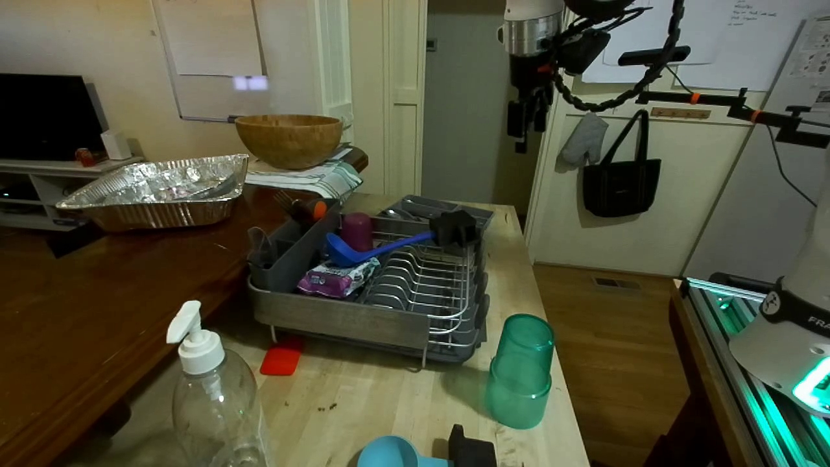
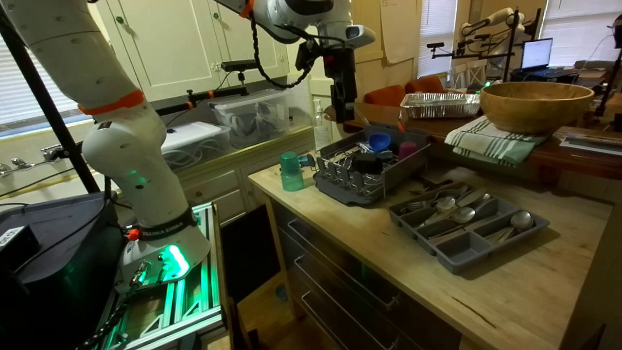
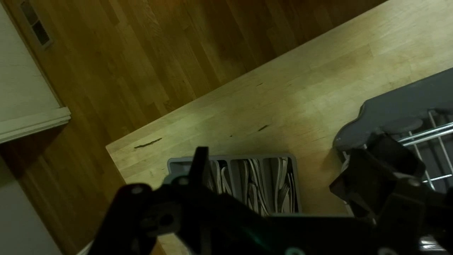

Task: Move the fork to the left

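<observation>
A metal fork (image 3: 284, 193) lies among other cutlery in the rightmost visible compartment of the grey cutlery tray (image 3: 294, 163) in the wrist view. Forks also show in the tray's near-left compartment (image 2: 413, 206) in an exterior view. Another fork (image 1: 284, 200) stands tines up in the caddy of the dish rack in an exterior view. My gripper (image 1: 528, 135) hangs high above the counter and touches nothing; it also shows above the dish rack in an exterior view (image 2: 344, 115). Its fingers look apart with nothing between them. The dark gripper body hides the tray's lower part in the wrist view.
The grey dish rack (image 2: 406, 170) holds a blue ladle (image 1: 350, 251) with a black block on its handle, a purple cup (image 1: 356, 231) and a packet. Stacked green cups (image 2: 291, 170) stand near the counter edge. A wooden bowl (image 2: 534, 104) and foil tray (image 2: 440, 105) stand behind.
</observation>
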Motion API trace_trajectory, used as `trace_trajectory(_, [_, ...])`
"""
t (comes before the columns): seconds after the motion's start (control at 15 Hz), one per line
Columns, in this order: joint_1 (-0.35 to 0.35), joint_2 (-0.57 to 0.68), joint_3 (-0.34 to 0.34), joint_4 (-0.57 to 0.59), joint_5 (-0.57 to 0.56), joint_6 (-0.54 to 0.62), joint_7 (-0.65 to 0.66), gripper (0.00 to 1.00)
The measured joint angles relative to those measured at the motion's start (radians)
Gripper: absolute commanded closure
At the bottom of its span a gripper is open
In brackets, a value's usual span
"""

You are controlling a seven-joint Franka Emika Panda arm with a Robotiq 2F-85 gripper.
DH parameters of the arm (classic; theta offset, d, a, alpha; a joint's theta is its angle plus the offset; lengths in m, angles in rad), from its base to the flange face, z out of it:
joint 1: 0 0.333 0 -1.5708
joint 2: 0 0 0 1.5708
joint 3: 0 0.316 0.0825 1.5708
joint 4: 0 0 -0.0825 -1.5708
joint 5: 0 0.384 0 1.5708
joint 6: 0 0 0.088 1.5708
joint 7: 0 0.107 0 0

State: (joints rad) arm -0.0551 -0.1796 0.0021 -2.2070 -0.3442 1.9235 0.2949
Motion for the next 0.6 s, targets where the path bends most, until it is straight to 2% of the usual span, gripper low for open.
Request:
trace_trajectory(0.33, [-0.055,0.163,-0.120,0.064,0.111,0.116,-0.251,0.00])
trace_trajectory(0.6, [-0.091,0.321,-0.145,0.185,0.259,0.155,-0.527,0.00])
